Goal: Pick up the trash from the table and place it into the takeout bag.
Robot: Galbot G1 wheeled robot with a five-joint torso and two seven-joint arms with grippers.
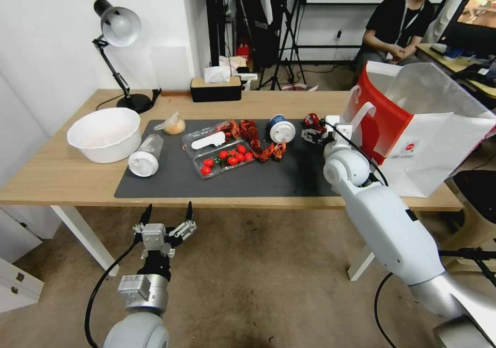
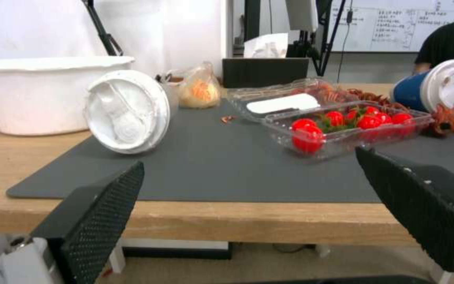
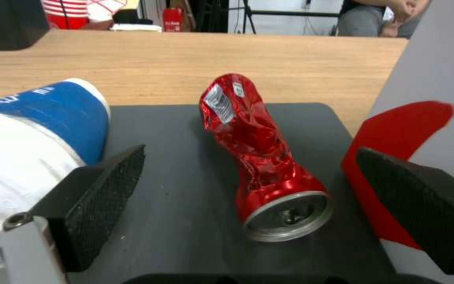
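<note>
A crushed red can (image 3: 261, 157) lies on its side on the dark mat (image 1: 232, 180) of the table (image 1: 57, 172). My right gripper (image 3: 250, 154) is open, one finger on each side of the can and neither touching it. In the head view this gripper (image 1: 316, 131) sits between the blue-white cup (image 1: 281, 128) and the takeout bag (image 1: 413, 125). The bag's red side panel (image 3: 390, 138) is close beside one finger. A clear white-capped bottle (image 1: 145, 155) and a small bag of orange food (image 1: 174, 124) lie at the mat's left. My left gripper (image 1: 169, 211) is open in front of the table's front edge.
A large white bowl (image 1: 106, 133) stands at the table's left. A clear box of cherry tomatoes (image 1: 227, 159) and red crayfish shells (image 1: 248, 131) lie mid-mat. A desk lamp (image 1: 119, 27) and a tissue box (image 1: 215, 88) stand at the back.
</note>
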